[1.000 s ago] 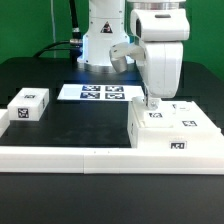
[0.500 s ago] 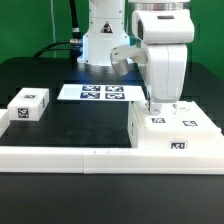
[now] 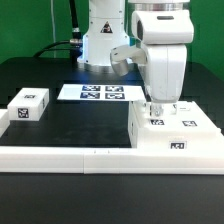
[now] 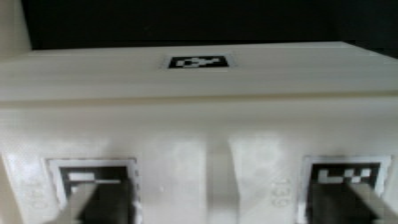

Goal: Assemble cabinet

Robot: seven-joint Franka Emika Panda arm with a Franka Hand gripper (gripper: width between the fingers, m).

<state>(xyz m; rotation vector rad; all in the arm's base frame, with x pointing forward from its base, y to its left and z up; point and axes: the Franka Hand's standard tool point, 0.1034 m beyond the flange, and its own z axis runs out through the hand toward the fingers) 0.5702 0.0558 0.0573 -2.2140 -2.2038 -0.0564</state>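
Observation:
The cabinet body is a large white box with black-and-white tags on its top and front, lying at the exterior view's right. My gripper points straight down and its fingertips reach the cabinet's top. In the wrist view the cabinet fills the picture, with one tag near its far edge. My gripper is open there, with dark fingers wide apart on either side of a raised white part of the top. I cannot tell whether the pads touch it.
A small white tagged block stands at the exterior view's left. The marker board lies at the back by the robot's base. A long low white rail runs along the front edge.
My gripper has shifted a little to the exterior view's right and stayed at the cabinet's top. The white tagged part under my gripper has moved a little.

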